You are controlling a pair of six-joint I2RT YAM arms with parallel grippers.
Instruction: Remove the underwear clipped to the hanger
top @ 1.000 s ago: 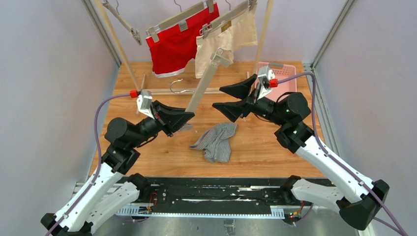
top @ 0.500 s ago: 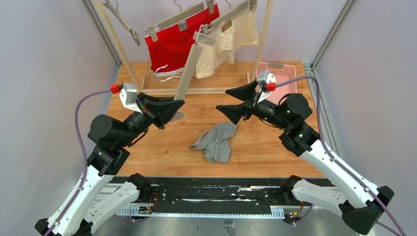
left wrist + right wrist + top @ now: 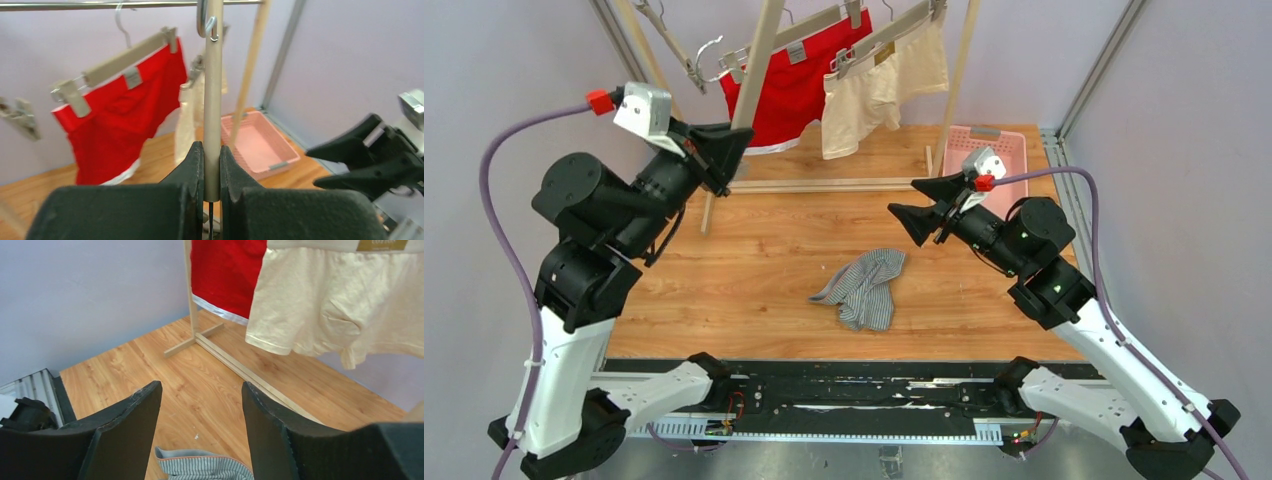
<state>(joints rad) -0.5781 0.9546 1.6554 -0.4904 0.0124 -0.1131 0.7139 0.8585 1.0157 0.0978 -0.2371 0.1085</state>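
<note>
top external: left gripper [image 3: 732, 138] is clamped shut on the low end of a bare hanger [image 3: 762, 45], its bar standing nearly upright against the rack. left wrist view shows both fingers pinching that bar, with its hook [image 3: 202, 20] up close to the rail [image 3: 100, 5]; can't tell if the hook is seated. my guess is the bare hanger is being parked on the rail to get it out of the way, hence the high raised arm. right gripper [image 3: 906, 198] has jaws spread with nothing between them. it hovers over the table [image 3: 754, 270] between the basket [image 3: 999, 131] and the grey briefs [image 3: 864, 288]. it probably sits low and free so it can go for the next clip. grey briefs lie crumpled flat on the table, off any hanger, below and just nearside of the right gripper, not touching; right wrist view catches only their edge at the frame bottom, under the fingers. red briefs [image 3: 789, 85] and cream briefs [image 3: 879, 95] hang side by side, each clipped by the waistband to its own hanger. cream is the nearer one to the right gripper but well apart, up and behind it. red is just beside the left gripper, and the held bar crosses its left edge in the top view. so one pair is off and two are left to unclip.
</note>
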